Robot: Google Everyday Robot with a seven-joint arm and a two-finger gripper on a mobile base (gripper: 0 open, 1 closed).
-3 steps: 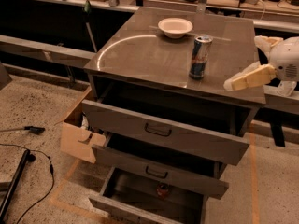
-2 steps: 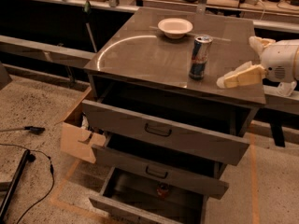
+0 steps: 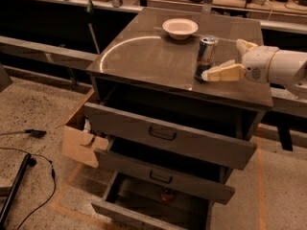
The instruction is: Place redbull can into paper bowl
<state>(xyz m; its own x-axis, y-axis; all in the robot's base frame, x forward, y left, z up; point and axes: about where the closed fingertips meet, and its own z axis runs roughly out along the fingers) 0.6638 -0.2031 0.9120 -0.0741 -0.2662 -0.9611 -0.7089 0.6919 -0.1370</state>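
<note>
Matt plastic gripper [image 3: 221, 59] beside shiny metal redbull can [image 3: 206, 56]

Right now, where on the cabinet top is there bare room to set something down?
Bare: the left half of the top, from bowl and can to the left edge, and the front strip before the can. Crowded: the right side, where the open gripper sits beside the can.

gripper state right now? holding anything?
Gripper: open, fingers apart, right beside the upright redbull can, holding nothing.
</note>
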